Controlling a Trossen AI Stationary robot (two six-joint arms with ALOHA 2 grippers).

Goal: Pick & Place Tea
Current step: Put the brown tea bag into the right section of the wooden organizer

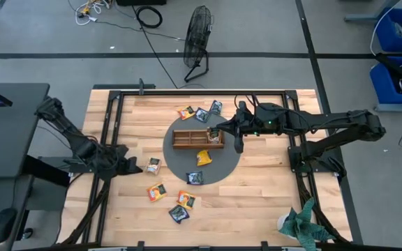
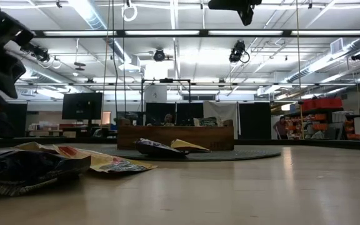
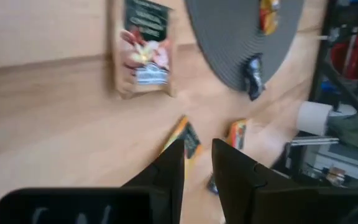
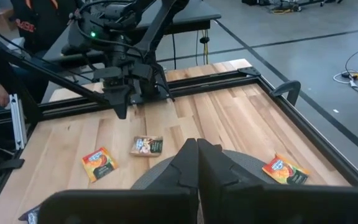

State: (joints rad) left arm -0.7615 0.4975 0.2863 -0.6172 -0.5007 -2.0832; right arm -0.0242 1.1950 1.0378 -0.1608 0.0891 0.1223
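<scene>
Bright overhead strip lighting, blurred left wrist view.

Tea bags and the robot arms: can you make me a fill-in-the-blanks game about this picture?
1. The wooden tray sits on a round grey ____.
2. The yellow sachet lies on the mat, just outside the ____.
3. The right gripper hangs by the tray with its fingers ____.
4. The left gripper is beside a sachet lying on the bare ____ table.

Missing words: mat; tray; shut; wooden
</scene>
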